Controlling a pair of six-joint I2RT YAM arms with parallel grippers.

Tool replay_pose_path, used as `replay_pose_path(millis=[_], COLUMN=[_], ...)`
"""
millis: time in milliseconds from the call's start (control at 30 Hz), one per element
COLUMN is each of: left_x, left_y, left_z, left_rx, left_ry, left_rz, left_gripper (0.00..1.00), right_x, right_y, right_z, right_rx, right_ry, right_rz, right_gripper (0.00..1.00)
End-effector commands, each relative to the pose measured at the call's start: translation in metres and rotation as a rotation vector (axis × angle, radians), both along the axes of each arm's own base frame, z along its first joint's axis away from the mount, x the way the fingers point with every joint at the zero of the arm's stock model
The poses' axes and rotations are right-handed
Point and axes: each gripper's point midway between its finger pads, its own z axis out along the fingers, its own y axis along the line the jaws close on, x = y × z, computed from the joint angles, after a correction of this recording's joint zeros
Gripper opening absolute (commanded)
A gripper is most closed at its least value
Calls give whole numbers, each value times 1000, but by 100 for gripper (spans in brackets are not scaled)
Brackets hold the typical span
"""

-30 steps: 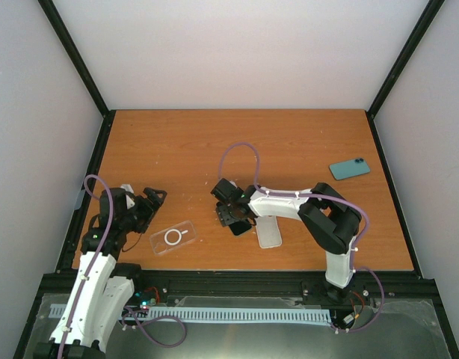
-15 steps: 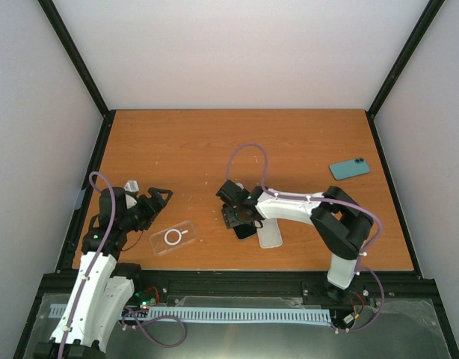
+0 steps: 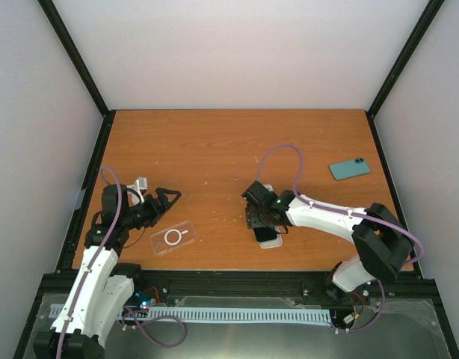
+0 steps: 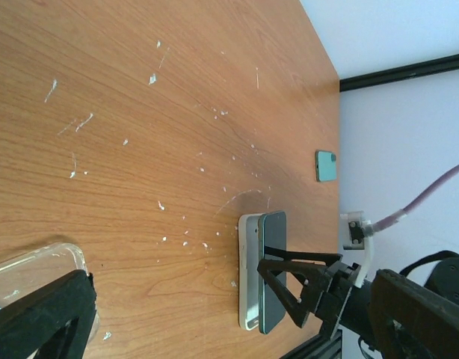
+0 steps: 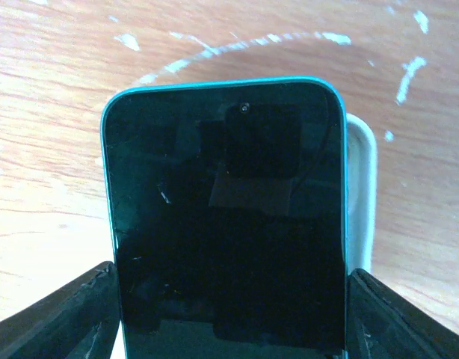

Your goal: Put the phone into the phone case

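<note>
Two black fingers of the right gripper, pressed against the long edges of the phone, so gripping it, dark screen up, teal rim showing. Directly under the phone, a white slab, peeking out along one side; most likely a phone case. The slab down on the table, the phone held just above it, in front of the right arm's base, near the front edge.

Farther out, to the left and well apart from the phone, the clear case, lying flat with a white ring in its middle and nothing in it. Just beside it, the left gripper, fingers spread wide with nothing between them, held well up over the wood by the case's corner. Far off at the right rear, a teal handset, lying alone.

Judged as the placing step: phone grasped, already lifted and carried over the white case, case unfilled. Next, probably: line up the phone's long axis with the white case, lower it in and let go. Likely no need of the left gripper, since the phone goes into the white case, not the clear one. Worth watching for tilt on the way down.
</note>
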Motion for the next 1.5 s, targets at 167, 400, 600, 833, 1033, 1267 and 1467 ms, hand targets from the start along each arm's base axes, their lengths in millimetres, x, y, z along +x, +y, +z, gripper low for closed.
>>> replay_pose_path(millis=[167,400,600,833,1033,1267,1467], left_x=[0,-3,-3,-3,-3,-2,-1], left_y=[-9,-10,-9,-9,-9,-8,-9], left_z=[15,10,10,7,5,6,7], left_rx=[-27,-35,-33,-31,-27,-24,-26], left_ry=[-72,-68,-70,-67,-66,-68,-69], left_rz=[-67,-67,-63,-62,-65,-61,-64], left_gripper=[100,99,99,99,99,100,99], right_x=[2,7,5,2,4,5,4], right_y=[-27,-33,-29,-27,-24,-19,-19], right_z=[-11,-20,-27,-36,-33,-15,-7], right_rx=[-23,-43,-34,-41,-33,13,35], right_ry=[-5,13,41,75,71,39,17], right_rz=[-106,-102,-103,-107,-95,-73,-57], right_gripper=[56,56,56,61,72,82,74])
